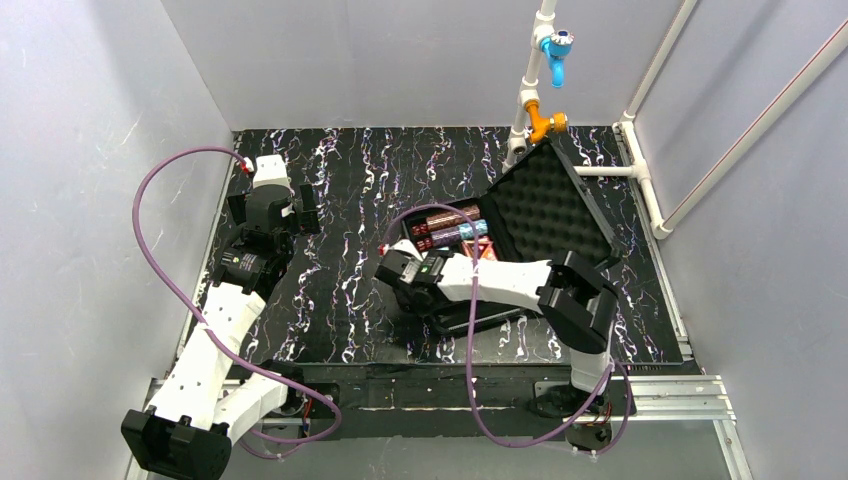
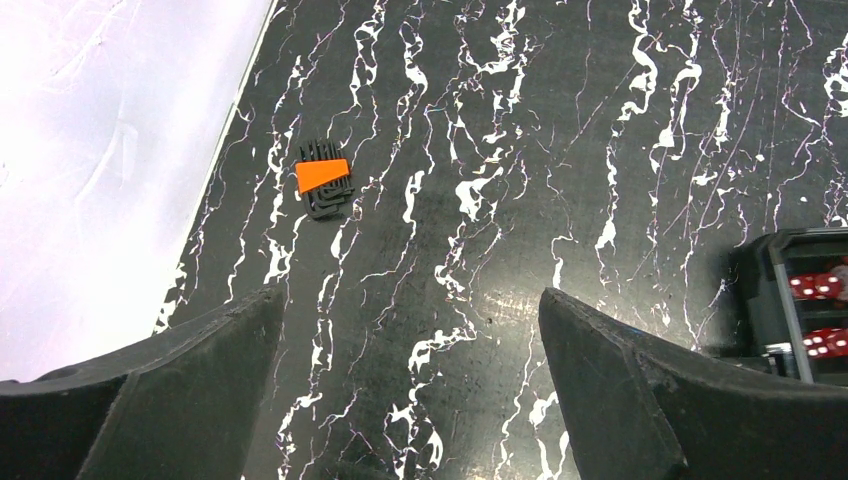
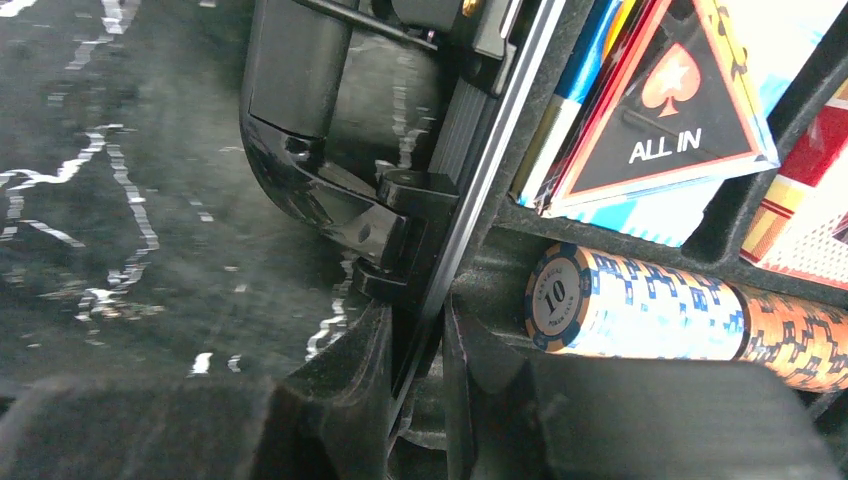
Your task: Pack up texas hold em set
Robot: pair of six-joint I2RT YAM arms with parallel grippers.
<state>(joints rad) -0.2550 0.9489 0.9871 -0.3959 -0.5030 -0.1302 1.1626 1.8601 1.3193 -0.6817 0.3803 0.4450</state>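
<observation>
The right pincer (image 3: 418,325) is seen clamped on a side wall of the black case (image 3: 300,80). The wall's thin metal rim is pinched between the two fingers (image 3: 350,380), one set outside the case and one inside. Just outside the pincer, a black carrying handle is fixed to the case's outer face, with the marbled table (image 1: 340,200) below it. Just inside the pincer, a chip roll (image 3: 640,305) is laid in its slot; it is blue and white, marked "10" on its end face, and followed by orange chips. Beyond that roll, a triangular marker (image 3: 680,110) lettered "ALL IN" is stood in a compartment, and a red card deck (image 3: 810,215) is placed farther inward. The foam-lined lid (image 1: 545,205) is raised at the side of the case opposite the pincer.

The left pincer (image 2: 410,300) is held wide apart over the table, with nothing between its fingers. Ahead of it, toward its left finger, a small black and orange object (image 2: 323,182) is laid on the table. Past its right finger, a corner of the case is seen, with red dice (image 2: 820,288) inside.
</observation>
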